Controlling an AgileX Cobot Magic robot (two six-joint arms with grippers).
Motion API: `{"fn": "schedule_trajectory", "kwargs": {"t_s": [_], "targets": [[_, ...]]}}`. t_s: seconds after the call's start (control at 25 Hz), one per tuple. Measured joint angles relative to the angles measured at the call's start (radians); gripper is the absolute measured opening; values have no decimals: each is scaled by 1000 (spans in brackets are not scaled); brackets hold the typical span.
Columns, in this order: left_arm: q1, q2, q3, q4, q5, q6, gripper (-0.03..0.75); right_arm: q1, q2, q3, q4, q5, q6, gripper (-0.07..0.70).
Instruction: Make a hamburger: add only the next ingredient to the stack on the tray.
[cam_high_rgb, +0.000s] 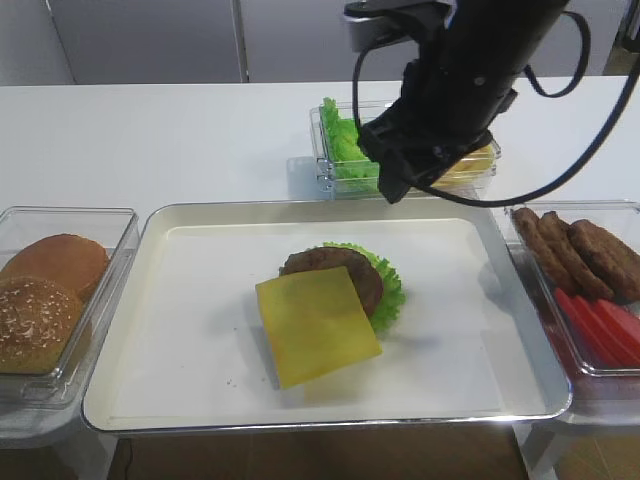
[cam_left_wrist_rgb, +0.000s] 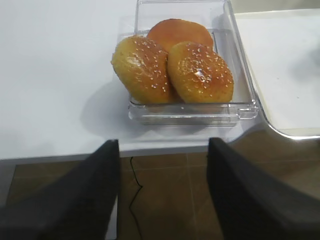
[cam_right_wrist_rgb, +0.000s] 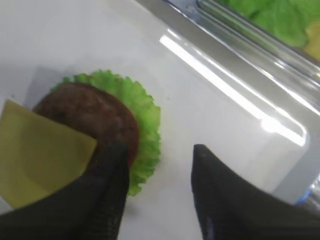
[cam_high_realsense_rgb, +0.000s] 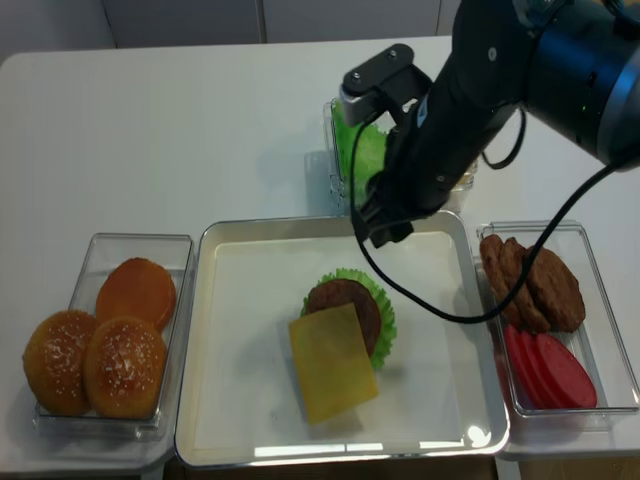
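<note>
The yellow cheese slice (cam_high_rgb: 318, 325) lies flat, its far corner on the brown patty (cam_high_rgb: 330, 262) and most of it jutting out over the tray's white lining (cam_high_rgb: 200, 300) at the front left. Green lettuce (cam_high_rgb: 390, 285) ruffles out under the patty. My right gripper (cam_high_rgb: 395, 185) hangs above the tray's back edge, clear of the stack. In the right wrist view it is open (cam_right_wrist_rgb: 157, 160) with nothing between its fingers, and the cheese (cam_right_wrist_rgb: 35, 150) and patty (cam_right_wrist_rgb: 85, 112) sit to its left. My left gripper (cam_left_wrist_rgb: 162, 150) is open and empty over the floor, short of the table's front edge.
A clear tub of buns (cam_high_rgb: 50, 300) stands left of the tray, also in the left wrist view (cam_left_wrist_rgb: 185, 75). A tub with lettuce (cam_high_rgb: 340, 140) sits behind the tray. A tub of dark patties (cam_high_rgb: 590, 255) and red strips (cam_high_rgb: 600, 325) stands at the right.
</note>
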Motion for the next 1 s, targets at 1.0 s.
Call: {"fn": "schedule_trajectory", "kwargs": {"t_s": [1.0], "targets": [[0, 0, 0, 0, 0, 0, 411, -352, -716, 499, -10, 78, 160, 345]]}}
